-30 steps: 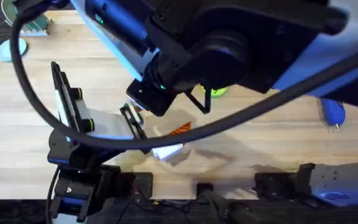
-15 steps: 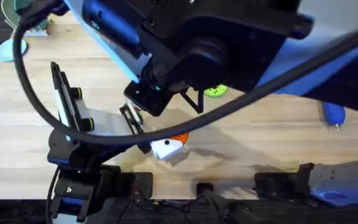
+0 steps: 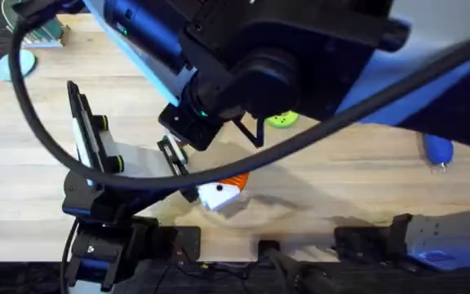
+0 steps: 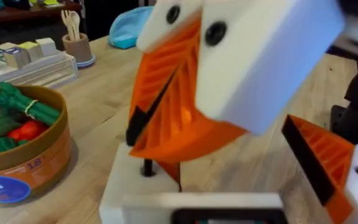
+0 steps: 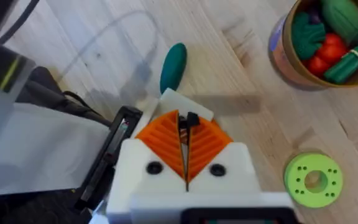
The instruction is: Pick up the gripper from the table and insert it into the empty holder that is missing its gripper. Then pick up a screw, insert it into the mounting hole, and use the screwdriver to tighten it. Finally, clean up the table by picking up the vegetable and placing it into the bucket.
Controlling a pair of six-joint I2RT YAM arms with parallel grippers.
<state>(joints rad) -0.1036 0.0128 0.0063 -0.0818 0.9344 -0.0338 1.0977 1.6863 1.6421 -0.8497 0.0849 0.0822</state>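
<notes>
Where visible, bucket (image 5: 328,43) holding toy produce

The right arm (image 3: 300,57) is a bulky dark body of black joints and deep blue links with a light-blue panel, a small green light glowing near its wrist. A thick black cable (image 3: 47,139) loops out from it. The right end effector (image 5: 185,146) has white blocky fingers (image 5: 219,168) faced with orange ribbed pads, each block bearing a dark screw hole. The left end effector (image 4: 241,130) shares the white blocks, orange ribbed wedges and black screw heads. The left arm's base (image 3: 108,237) is black.
</notes>
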